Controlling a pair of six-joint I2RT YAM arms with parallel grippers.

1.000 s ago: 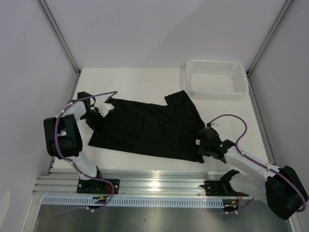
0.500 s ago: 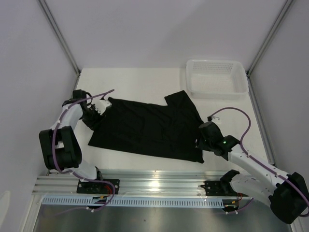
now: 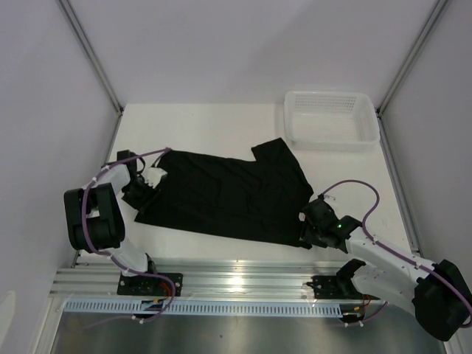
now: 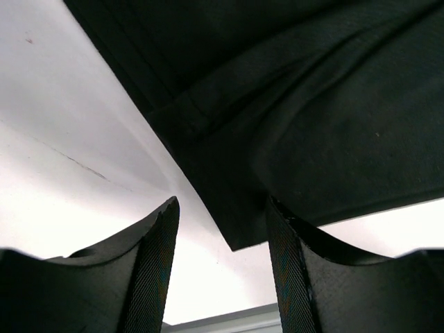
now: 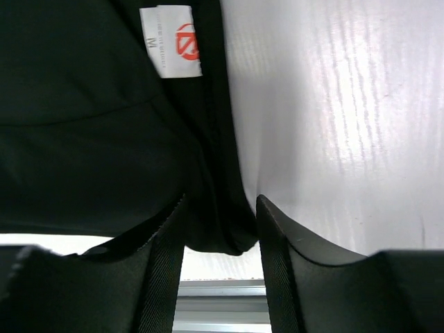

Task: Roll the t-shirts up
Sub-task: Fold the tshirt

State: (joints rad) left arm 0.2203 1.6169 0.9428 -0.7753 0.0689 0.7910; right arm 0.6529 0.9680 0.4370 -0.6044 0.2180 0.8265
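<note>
t-shirt: black t-shirt [image 3: 228, 195] lies spread flat on the white table [image 3: 206, 125], mid-table between the two arms, unrolled; one flap pokes out toward the basket.
left gripper: left gripper [image 4: 220, 205] sits low at the shirt's left edge; fingers parted, nothing pinched, and a shirt corner lies in the gap over bare table.
right gripper: right gripper [image 5: 220, 201] sits low at the shirt's near-right corner; fingers parted, released, with the hem edge running between them.
label: white size label [image 5: 171, 40] with a red mark, on the fabric just past the right fingers.
basket: white mesh basket [image 3: 332, 140] in the far right corner, apart from the shirt.
cables: purple cables [image 3: 354, 181] loop over both arms and hang off the cloth.
rail: metal rail [image 3: 236, 280] at the near edge, carrying both bases.
in the way: nothing lies on the shirt; only the two grippers are at its edges.
</note>
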